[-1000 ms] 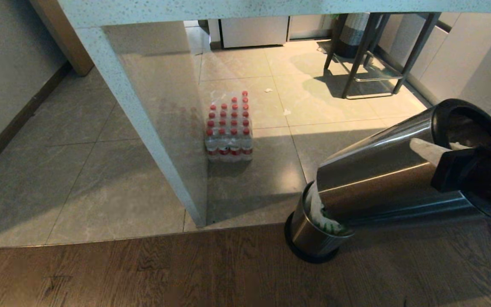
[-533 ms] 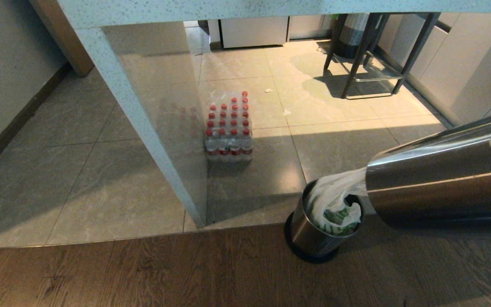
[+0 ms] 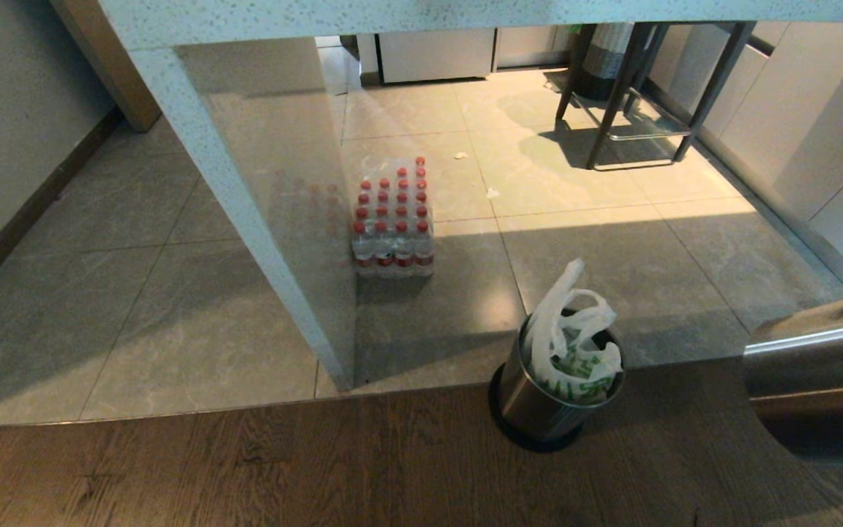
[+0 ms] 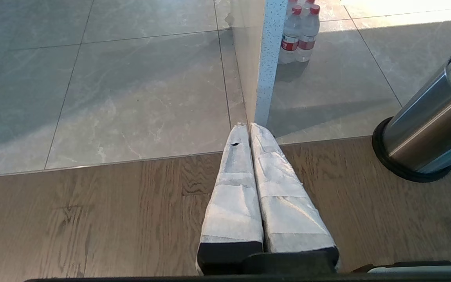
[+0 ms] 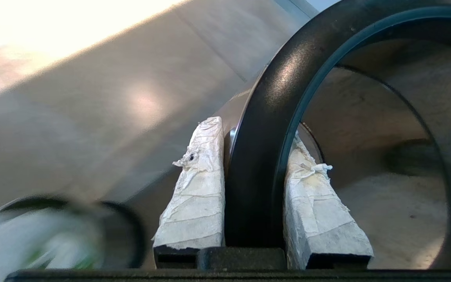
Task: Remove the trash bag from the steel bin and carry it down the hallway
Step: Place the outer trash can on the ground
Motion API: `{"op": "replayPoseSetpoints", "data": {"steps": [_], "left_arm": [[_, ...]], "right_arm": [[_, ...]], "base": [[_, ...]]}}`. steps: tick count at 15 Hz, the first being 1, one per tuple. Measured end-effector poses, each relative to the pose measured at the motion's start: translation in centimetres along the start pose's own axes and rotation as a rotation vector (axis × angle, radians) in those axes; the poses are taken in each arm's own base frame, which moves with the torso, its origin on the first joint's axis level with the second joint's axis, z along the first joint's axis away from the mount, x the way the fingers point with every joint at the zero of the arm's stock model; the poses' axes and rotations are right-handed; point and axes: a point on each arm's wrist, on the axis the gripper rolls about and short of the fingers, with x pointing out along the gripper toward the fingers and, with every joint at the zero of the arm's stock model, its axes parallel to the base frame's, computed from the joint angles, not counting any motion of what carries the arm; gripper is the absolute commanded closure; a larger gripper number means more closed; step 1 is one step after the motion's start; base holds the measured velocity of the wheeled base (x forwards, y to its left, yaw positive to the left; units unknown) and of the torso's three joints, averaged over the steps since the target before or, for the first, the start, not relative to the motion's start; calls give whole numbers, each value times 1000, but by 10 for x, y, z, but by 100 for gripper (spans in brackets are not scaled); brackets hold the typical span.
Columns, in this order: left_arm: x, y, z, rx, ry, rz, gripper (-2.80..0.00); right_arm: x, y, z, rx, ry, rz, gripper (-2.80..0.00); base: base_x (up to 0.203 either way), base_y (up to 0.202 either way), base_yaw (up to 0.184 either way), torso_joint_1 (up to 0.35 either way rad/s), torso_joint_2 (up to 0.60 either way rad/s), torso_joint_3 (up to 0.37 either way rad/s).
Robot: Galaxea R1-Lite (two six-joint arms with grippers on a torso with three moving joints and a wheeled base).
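Note:
The steel bin stands on the wooden floor on its black base, also seen in the left wrist view. The trash bag, white with green print, sits in it with its handles sticking up. My right gripper is shut on the black rim ring of a loose steel sleeve, one finger outside and one inside. The sleeve hangs tilted to the right of the bin, partly out of the head view. My left gripper is shut and empty, well above the floor left of the bin.
A speckled counter panel comes down to the floor left of the bin. A wrapped pack of water bottles stands behind it. Dark stool legs stand at the back, pale cabinets on the right. Tiles meet wood by the bin.
My right gripper has swung the steel sleeve up off the bin and away to the right, almost out of the head view. The bag's top and handles now stand uncovered.

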Motion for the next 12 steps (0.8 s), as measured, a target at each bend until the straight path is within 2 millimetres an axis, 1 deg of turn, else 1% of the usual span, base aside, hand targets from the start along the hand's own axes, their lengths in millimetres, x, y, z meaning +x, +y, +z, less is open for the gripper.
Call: {"op": "replayPoseSetpoints", "data": {"steps": [2, 5, 7, 9, 12], "left_arm": [[0, 0, 0, 0, 0, 0, 0], [0, 0, 0, 0, 0, 0, 0], [0, 0, 0, 0, 0, 0, 0], [0, 0, 0, 0, 0, 0, 0], [0, 0, 0, 0, 0, 0, 0]], "right_arm": [[37, 0, -13, 6, 33, -49, 0], [94, 1, -37, 5, 29, -92, 0], [127, -5, -59, -5, 40, -131, 0], [151, -23, -88, -12, 93, -221, 0], [170, -50, -131, -35, 219, -346, 0]], "base": [[0, 0, 0, 0, 0, 0], [0, 0, 0, 0, 0, 0], [0, 0, 0, 0, 0, 0], [0, 0, 0, 0, 0, 0], [0, 0, 0, 0, 0, 0]]}}
